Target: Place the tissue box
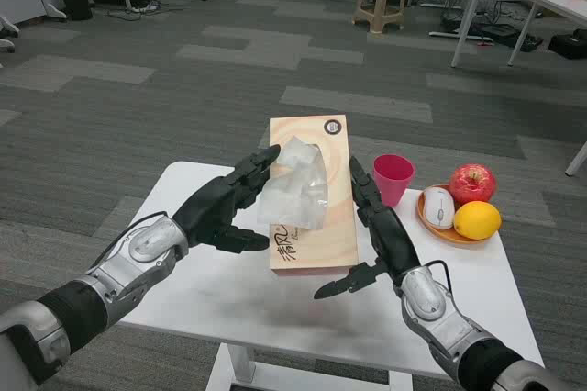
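Grey carpet lies behind the white table (183, 189). Both hands hold the box (312, 203) between them: the left hand (225, 207) presses its left side, the right hand (371, 226) its right side, fingers spread along the walls. The box seems to be just over the table. I would lower it flat and keep it well left of the cup (393, 178), which stands just beyond the right fingertips, then release both hands together.

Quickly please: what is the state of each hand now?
Left hand: presses the tissue box on its left side.
Right hand: presses its right side; together they hold it.
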Robot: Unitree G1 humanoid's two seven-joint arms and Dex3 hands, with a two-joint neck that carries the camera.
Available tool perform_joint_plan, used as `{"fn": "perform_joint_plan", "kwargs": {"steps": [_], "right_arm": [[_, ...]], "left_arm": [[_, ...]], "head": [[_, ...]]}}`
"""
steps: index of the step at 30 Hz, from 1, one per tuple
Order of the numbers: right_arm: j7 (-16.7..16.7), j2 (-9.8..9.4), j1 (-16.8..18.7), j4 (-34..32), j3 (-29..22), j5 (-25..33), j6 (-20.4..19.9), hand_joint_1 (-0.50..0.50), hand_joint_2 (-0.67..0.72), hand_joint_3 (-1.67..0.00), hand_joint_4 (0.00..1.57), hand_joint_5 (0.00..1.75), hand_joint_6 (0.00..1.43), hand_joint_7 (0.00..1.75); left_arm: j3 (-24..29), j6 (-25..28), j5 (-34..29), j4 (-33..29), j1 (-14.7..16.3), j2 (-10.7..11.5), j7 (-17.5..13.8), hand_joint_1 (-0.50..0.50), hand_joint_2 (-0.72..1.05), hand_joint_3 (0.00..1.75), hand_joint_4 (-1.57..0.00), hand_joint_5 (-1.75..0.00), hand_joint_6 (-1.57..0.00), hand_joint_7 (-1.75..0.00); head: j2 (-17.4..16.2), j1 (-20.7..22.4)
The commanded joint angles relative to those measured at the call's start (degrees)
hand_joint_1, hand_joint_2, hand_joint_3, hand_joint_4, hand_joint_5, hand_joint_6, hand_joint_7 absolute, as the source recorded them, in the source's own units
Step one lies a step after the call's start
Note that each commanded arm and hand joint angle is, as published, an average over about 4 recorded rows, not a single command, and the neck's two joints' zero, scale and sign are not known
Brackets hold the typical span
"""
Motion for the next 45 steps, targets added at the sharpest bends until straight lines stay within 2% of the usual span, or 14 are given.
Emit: {"fn": "perform_joint_plan", "kwargs": {"steps": [1,9,15,23,26,29,33,38,45], "right_arm": [[1.3,1.05,0.4,-1.2,1.0,-0.5,-0.4,-0.42,-0.16,-0.16,0.03,0.00,0.00,0.00],[1.3,1.05,0.4,-1.2,1.0,-0.5,-0.4,-0.42,-0.16,-0.16,0.03,0.00,0.00,0.00],[1.3,1.05,0.4,-1.2,1.0,-0.5,-0.4,-0.42,-0.16,-0.16,0.03,0.02,0.00,0.00],[1.3,1.05,0.4,-1.2,1.0,-0.5,-0.4,-0.42,-0.16,-0.16,0.03,0.00,0.00,0.00],[1.3,1.05,0.4,-1.2,1.0,-0.5,-0.4,-0.42,-0.16,-0.16,0.03,0.05,0.00,0.00],[1.3,1.05,0.4,-1.2,1.0,-0.5,-0.4,-0.41,-0.16,-0.16,0.03,0.00,0.00,0.00],[1.3,1.05,0.4,-1.2,1.1,-0.5,-0.4,-0.40,-0.16,-0.16,0.03,0.05,0.00,0.00],[1.3,1.05,0.4,-1.2,1.1,-0.5,-0.4,-0.42,-0.16,-0.16,0.03,0.00,0.00,0.00],[1.3,1.05,0.4,-1.1,1.2,-0.5,-0.4,-0.42,-0.16,-0.16,0.03,0.00,0.00,0.00]], "left_arm": [[0.2,-0.9,-0.3,-2.4,0.0,-1.2,-0.3,0.50,0.96,0.03,0.00,0.00,0.00,0.00],[0.2,-0.9,-0.3,-2.4,0.0,-1.2,-0.3,0.50,0.96,0.09,0.00,0.00,0.00,0.00],[0.3,-0.8,-0.3,-2.4,0.0,-1.2,-0.3,0.50,0.96,0.04,0.00,0.00,0.00,0.00],[0.2,-0.8,-0.4,-2.4,0.1,-1.2,-0.3,0.50,0.96,0.09,0.00,0.00,0.00,-0.02],[0.2,-0.8,-0.3,-2.4,0.1,-1.2,-0.3,0.50,0.96,0.09,0.00,0.00,0.00,-0.02],[0.2,-0.8,-0.3,-2.4,0.1,-1.3,-0.3,0.50,0.96,0.04,0.00,0.00,0.00,0.00],[0.2,-0.8,-0.4,-2.4,0.1,-1.3,-0.3,0.50,0.96,0.02,0.00,0.00,0.00,0.00],[0.2,-0.7,-0.4,-2.4,0.1,-1.2,-0.3,0.50,0.96,0.09,0.00,0.00,0.00,0.00],[0.1,-0.6,-0.4,-2.4,0.1,-1.2,-0.3,0.50,0.96,0.00,0.00,0.00,0.00,0.00]], "head": [[0.8,0.1],[0.4,0.0],[0.3,0.0],[0.3,0.0],[0.3,0.0],[0.3,0.0],[0.3,0.0],[0.3,0.0],[0.3,0.0]]}}
